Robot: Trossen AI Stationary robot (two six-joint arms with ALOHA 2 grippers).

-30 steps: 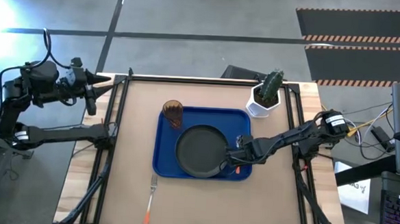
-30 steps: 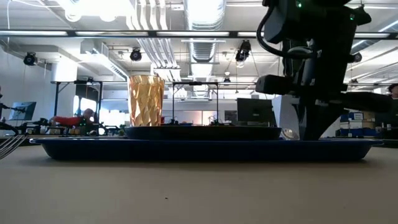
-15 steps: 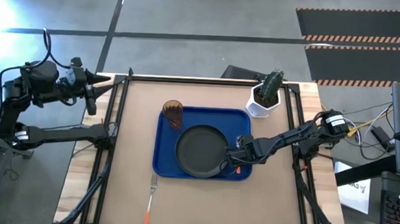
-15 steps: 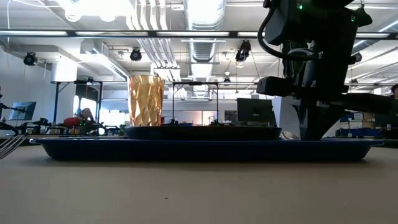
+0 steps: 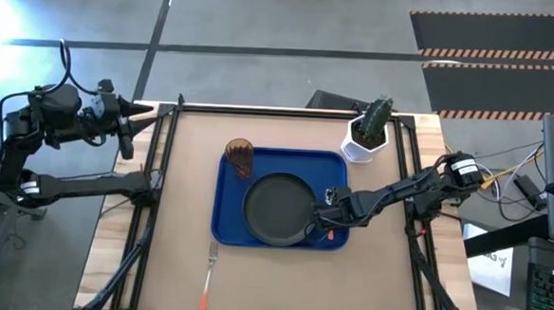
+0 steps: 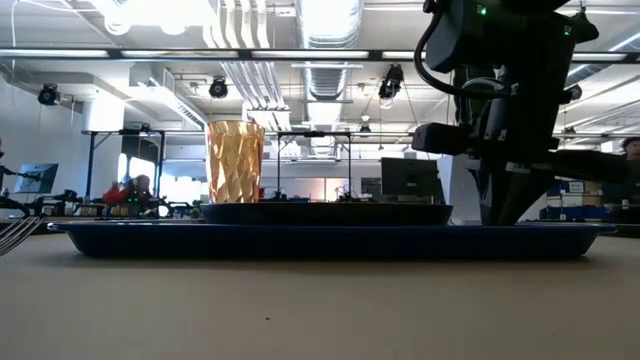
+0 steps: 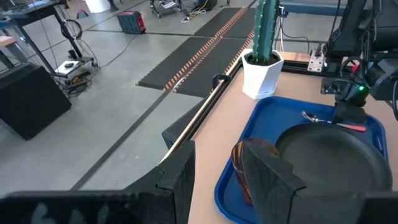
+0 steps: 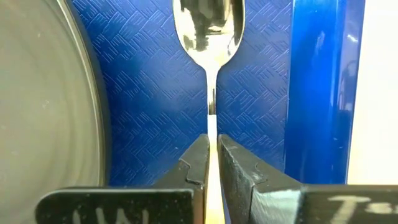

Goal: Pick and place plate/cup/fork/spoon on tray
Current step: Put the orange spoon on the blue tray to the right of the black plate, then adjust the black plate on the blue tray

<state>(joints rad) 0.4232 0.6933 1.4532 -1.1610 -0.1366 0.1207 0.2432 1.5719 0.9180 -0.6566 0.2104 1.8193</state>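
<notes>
High view shows the plate [image 5: 278, 209] and the cup [image 5: 240, 158] already on the tray [image 5: 231, 224], with the right gripper [image 5: 323, 221] low beside the plate, its jaws narrowly closed around the spoon [image 8: 209, 37] (bowl resting on the tray floor). By my judgement only the fork [image 5: 208, 276] remains, lying on the table in front of the tray, while the left gripper [image 5: 126, 128] waits part open off the table's left edge.

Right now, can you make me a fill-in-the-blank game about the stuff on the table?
1. The plate sits on the blue ____.
2. The right end effector pinches the handle of the ____.
3. The fork lies on the ____, off the tray.
4. The cactus pot is ____ in colour.

Missing words: tray, spoon, table, white
</notes>
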